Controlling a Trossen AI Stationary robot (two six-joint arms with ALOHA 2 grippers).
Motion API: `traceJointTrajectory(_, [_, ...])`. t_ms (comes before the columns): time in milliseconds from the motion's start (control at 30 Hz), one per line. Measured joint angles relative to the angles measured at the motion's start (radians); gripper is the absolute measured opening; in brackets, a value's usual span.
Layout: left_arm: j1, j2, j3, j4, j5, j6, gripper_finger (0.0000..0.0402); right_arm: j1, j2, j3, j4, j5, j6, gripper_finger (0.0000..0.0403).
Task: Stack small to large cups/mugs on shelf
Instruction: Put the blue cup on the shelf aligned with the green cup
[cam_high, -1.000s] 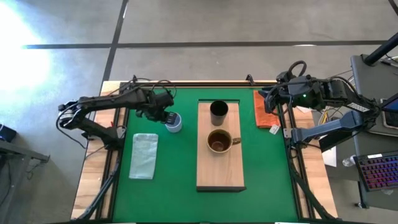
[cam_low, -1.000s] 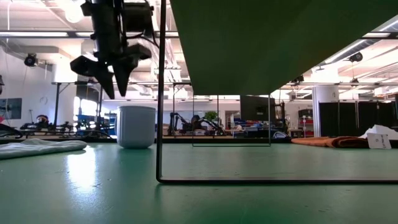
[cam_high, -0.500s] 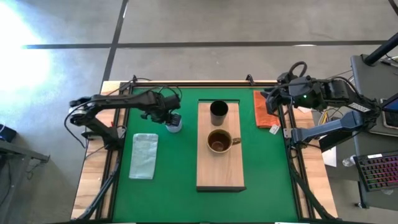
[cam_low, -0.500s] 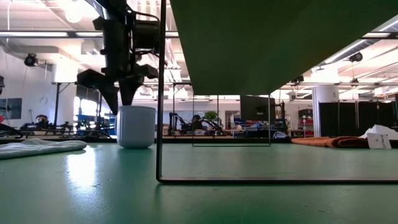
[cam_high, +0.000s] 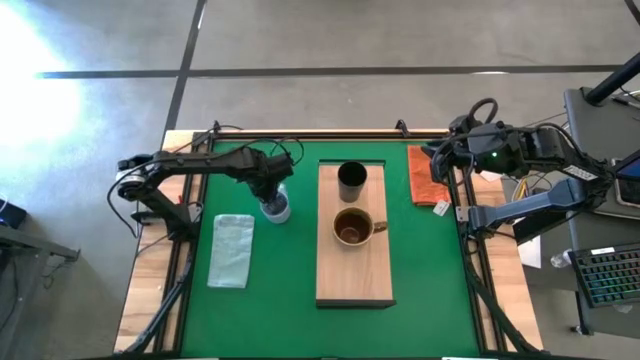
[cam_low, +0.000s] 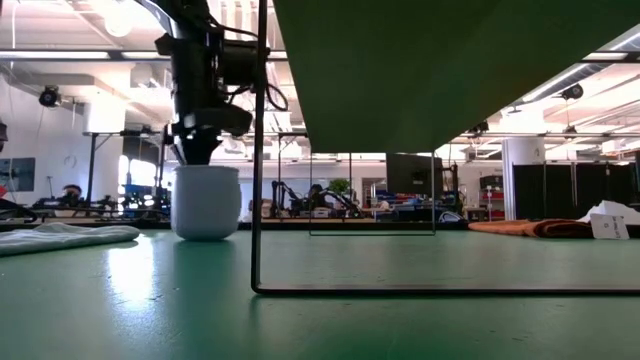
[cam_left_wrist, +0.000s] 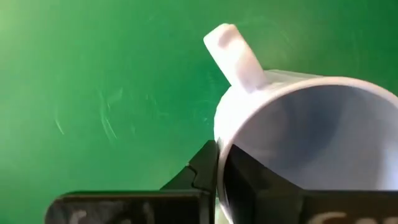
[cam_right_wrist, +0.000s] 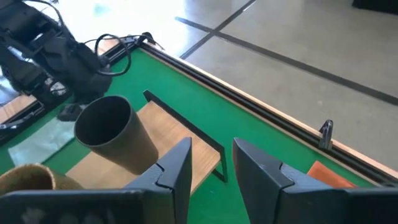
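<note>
The pale blue-white mug (cam_high: 278, 209) stands on the green table left of the shelf (cam_high: 355, 270), with my left gripper (cam_high: 271, 193) shut on its rim from above. In the low view the mug (cam_low: 206, 203) has its base on the table under the gripper (cam_low: 200, 150). The black tumbler (cam_high: 351, 181) and the brown mug (cam_high: 351, 228) stand upright on the shelf. My right gripper (cam_right_wrist: 211, 165) hovers open and holds nothing at the table's far right, over the orange cloth (cam_high: 424, 176). My left gripper pinches the pale mug's rim wall (cam_left_wrist: 221, 155) a little to one side of the handle (cam_left_wrist: 235, 55). One finger (cam_left_wrist: 207, 169) is outside and the other (cam_left_wrist: 242, 186) inside the mug. The fingers point down from above. The mug stands with its base on the table.
A pale green cloth (cam_high: 231, 251) lies near the table's left side, in front of the pale mug. The near half of the shelf board (cam_high: 355, 285) is bare. A dark metal frame (cam_low: 258, 150) stands close to the right of the mug in the low view.
My left gripper has come down onto the pale mug, moving a little toward the table's right and near edges. It has shut on the rim. The mug has slid slightly toward the near edge and stays on the table.
</note>
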Motion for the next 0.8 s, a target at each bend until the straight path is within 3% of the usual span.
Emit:
traceJointTrajectory(233, [-0.003, -0.025, 0.0, -0.001, -0.001, 0.636, 0.0001, 0.0, 0.0, 0.0, 0.0, 0.014, 0.029, 0.0109])
traceJointTrajectory(333, [-0.005, -0.027, 0.0, -0.001, -0.002, 0.825, 0.0001, 0.0, 0.0, 0.0, 0.0, 0.014, 0.041, 0.0109])
traceJointTrajectory(500, [-0.008, -0.017, 0.0, 0.007, 0.0, 0.982, 0.0001, 0.0, 0.0, -0.003, -0.003, 0.014, 0.06, 0.0109])
traceJointTrajectory(800, [-0.009, -0.01, 0.004, 0.033, -0.004, 1.053, 0.0001, 0.0, 0.0, -0.003, -0.004, 0.015, 0.06, 0.0109])
